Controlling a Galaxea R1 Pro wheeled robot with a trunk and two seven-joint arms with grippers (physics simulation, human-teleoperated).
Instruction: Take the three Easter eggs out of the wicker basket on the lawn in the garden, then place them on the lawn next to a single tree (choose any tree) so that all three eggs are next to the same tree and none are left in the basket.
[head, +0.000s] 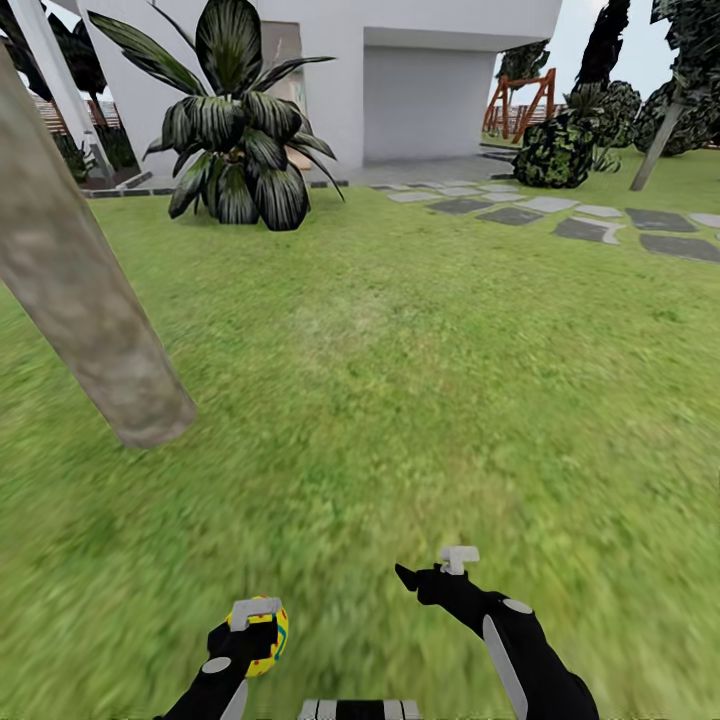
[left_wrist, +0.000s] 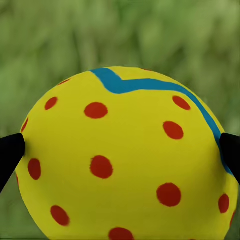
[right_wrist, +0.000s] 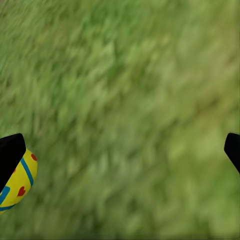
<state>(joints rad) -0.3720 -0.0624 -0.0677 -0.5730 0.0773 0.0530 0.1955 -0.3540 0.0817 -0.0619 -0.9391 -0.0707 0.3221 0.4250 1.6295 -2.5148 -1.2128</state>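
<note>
My left gripper is shut on a yellow Easter egg with red dots, low at the near left of the head view. In the left wrist view the egg sits pinched between the two black fingertips, with blurred grass behind. My right gripper hangs open and empty over the lawn; its wrist view has that same egg at one side and the gripper spread wide. A thick, mottled, leaning tree trunk meets the grass to the front left. The wicker basket is out of view.
A low dark broad-leaved plant stands far ahead by a white building. A grey stepping-stone path runs across the far right, with a dark shrub and a thin trunk behind it.
</note>
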